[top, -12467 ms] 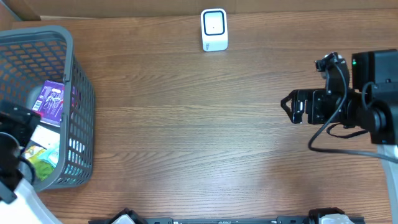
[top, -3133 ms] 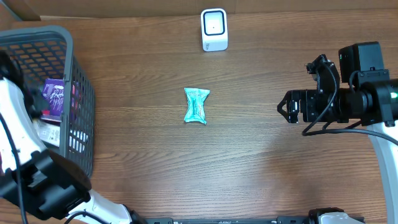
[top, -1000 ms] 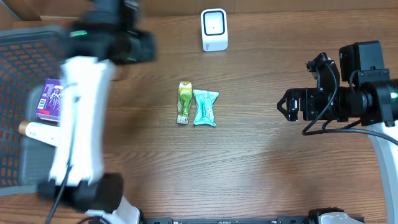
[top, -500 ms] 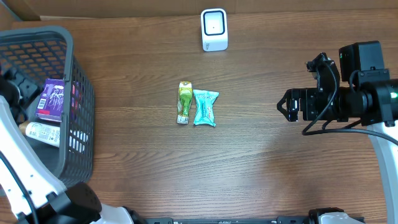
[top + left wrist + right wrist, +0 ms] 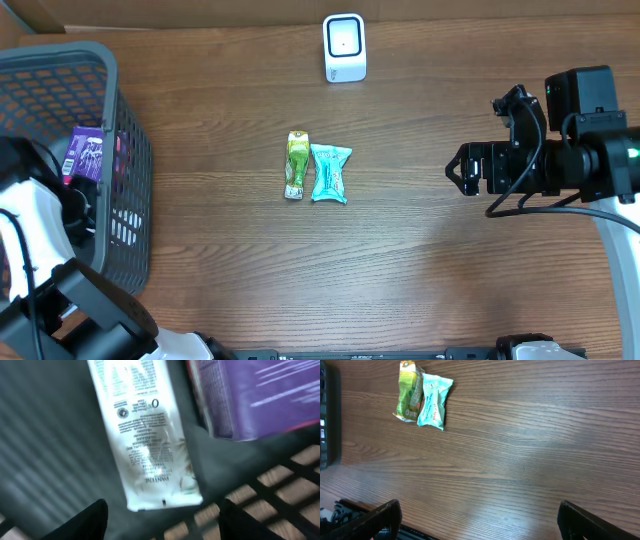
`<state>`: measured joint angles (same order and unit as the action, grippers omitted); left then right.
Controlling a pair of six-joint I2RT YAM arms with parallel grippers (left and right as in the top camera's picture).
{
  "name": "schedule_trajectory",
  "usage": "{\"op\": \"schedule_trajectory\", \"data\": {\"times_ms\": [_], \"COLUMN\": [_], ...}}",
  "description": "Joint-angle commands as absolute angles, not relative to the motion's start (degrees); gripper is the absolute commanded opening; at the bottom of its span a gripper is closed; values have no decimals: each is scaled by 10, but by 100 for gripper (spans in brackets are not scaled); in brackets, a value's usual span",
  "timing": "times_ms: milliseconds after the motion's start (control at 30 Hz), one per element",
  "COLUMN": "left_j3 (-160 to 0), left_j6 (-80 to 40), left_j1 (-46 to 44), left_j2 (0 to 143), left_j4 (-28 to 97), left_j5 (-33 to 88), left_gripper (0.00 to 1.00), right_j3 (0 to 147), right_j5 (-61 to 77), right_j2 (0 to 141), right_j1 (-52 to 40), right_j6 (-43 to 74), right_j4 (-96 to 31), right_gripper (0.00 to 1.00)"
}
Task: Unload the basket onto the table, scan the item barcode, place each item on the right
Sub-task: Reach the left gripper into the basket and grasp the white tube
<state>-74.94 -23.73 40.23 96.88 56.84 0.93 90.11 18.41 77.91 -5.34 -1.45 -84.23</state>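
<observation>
Down inside the grey basket [image 5: 130, 200], my left gripper [image 5: 162, 512] hangs with its fingers apart and nothing between them, just above the lower end of a white packet [image 5: 145, 435] lying flat on the basket floor. I judge that packet to be the item I am after, since my fingers straddle its end and it lies face-up and free to grasp. One word on it I can read, "PANTENE"; the fine print above is too small to make out. Just beside it, toward the basket wall, sits a purple box [image 5: 255, 395] whose pale lettering is blurred beyond reading. Out on the table [image 5: 400, 280], a green packet [image 5: 296, 165] and a teal packet [image 5: 329, 173] lie side by side, touching or nearly so, in the middle, well apart from the basket, probably parked there so each can be taken up in turn. Their printing is too small to read. At the far edge stands the white scanner [image 5: 345, 47], upright and facing the table, so that a barcode can be shown to its window. My right gripper [image 5: 479, 515] hovers over bare wood at the right, spread wide and empty, looking toward the two packets and placed, I think, to fetch one for scanning.
</observation>
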Motion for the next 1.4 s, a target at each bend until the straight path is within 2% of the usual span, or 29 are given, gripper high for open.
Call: {"op": "schedule_trajectory", "data": {"times_ms": [0,433,467,533,600,900,1367], "left_j3": [-688,-551,-545,-536,-535,-573,-931], "left_j6": [-255,-262,-262,-262,-262,-250,-157], "left_j1": [399,397,397,397,397,397,386], "left_j2": [966,968,968,968,968,966,851], "left_j4": [506,348,343,336,336,367,624], "left_j5": [15,-29,-32,-32,-32,-21,13], "left_gripper": [63,64,62,41,4,4,4], "right_j3": [910,910,910,910,910,910,910], "right_j5": [181,181,181,181,181,181,181], "right_j2": [775,775,775,775,775,775,775], "right_j1": [-56,-56,-56,-56,-56,-56,-56], "right_j6": [-13,-13,-13,-13,-13,-13,-13], "right_j4": [-841,-843,-843,-843,-843,-843,-832], "right_gripper": [100,100,100,100,100,100,100]}}
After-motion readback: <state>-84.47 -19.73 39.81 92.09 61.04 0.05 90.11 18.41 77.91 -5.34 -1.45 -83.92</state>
